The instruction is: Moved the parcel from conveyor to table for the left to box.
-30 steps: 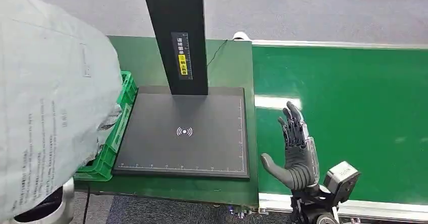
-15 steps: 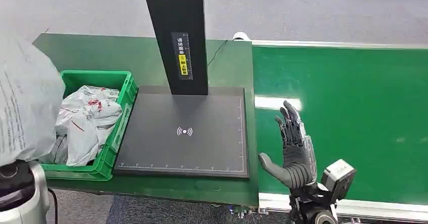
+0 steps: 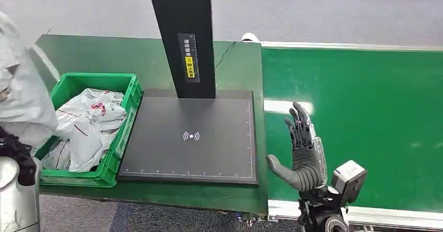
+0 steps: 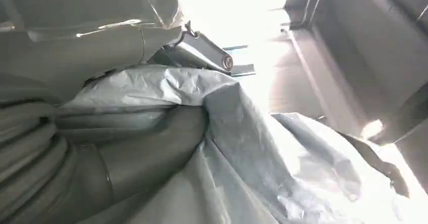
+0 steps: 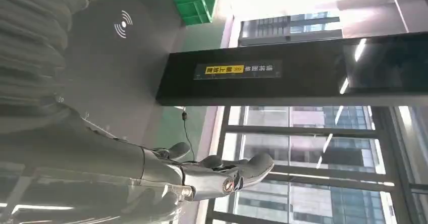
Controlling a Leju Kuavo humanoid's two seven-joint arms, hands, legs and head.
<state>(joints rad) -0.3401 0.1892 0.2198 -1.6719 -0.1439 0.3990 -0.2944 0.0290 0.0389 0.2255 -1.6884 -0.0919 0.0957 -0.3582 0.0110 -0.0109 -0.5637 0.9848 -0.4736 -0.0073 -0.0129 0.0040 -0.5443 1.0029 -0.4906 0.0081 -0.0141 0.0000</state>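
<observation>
At far left of the head view, left hand [image 3: 15,156] raised beside the green crate [image 3: 121,140], dark fingers just visible under a grey plastic parcel [image 3: 21,104]. From the left wrist camera, thick grey thumb [image 4: 126,133] pressed into the crinkled film of the parcel [image 4: 262,153], bag draped across and beyond the hand: parcel gripped, held up off the table. Just right of that hand, crate with more grey and white mail bags [image 3: 86,130] heaped inside. Touching the crate's far side from the left hand, black scanning pad [image 3: 190,138] with a white wireless mark at its middle and a black upright post [image 3: 183,38] rising from its back edge, yellow label on the post.

Right of the pad, right hand [image 3: 304,151] upright over the near edge of the green conveyor belt [image 3: 360,117], palm turned toward the pad, fingers straight and apart, thumb stuck out toward the pad, nothing held. From the right wrist camera, fingertips [image 5: 252,166] spread in the air, with the pad's wireless mark [image 5: 122,23] and the post [image 5: 282,70] beyond that hand.
</observation>
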